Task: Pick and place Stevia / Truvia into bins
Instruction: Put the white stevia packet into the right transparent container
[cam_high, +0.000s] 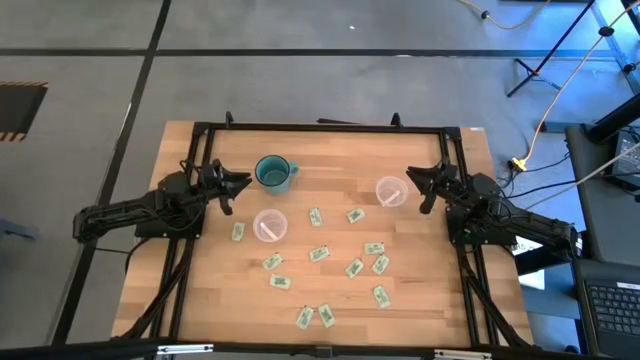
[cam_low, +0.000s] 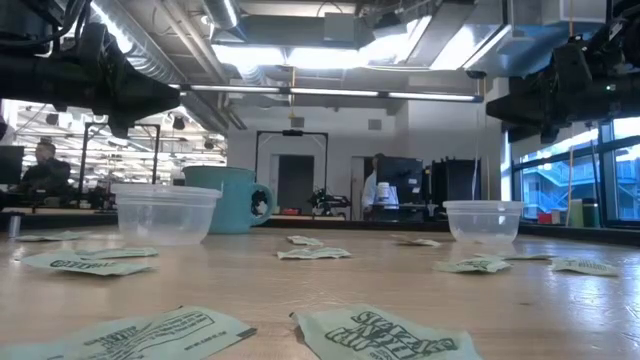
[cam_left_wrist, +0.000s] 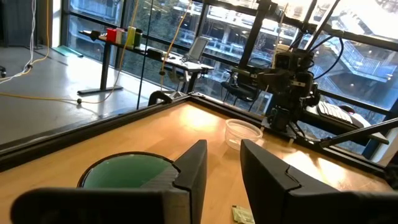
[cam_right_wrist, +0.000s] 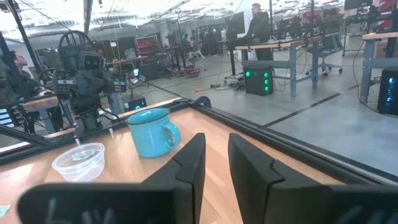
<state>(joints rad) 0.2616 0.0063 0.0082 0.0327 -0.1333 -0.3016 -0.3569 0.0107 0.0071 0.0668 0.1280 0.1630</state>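
Observation:
Several white-and-green sachets (cam_high: 320, 253) lie flat and scattered over the near half of the wooden table, two of them close up in the low view (cam_low: 385, 335). One clear cup (cam_high: 270, 226) stands left of centre and the other (cam_high: 391, 191) right of centre. My left gripper (cam_high: 240, 185) hovers open just left of the teal mug (cam_high: 273, 172); its wrist view looks past its fingertips (cam_left_wrist: 222, 146) over the mug's rim (cam_left_wrist: 124, 171). My right gripper (cam_high: 415, 185) hovers open (cam_right_wrist: 216, 138) just right of the right cup. Neither holds anything.
The teal mug (cam_low: 228, 198) stands near the far edge, behind the left cup (cam_low: 165, 213). A black frame (cam_high: 320, 127) runs along the table's far edge and both sides. The table's middle, between the cups, holds only a few sachets. People and desks show in the room beyond.

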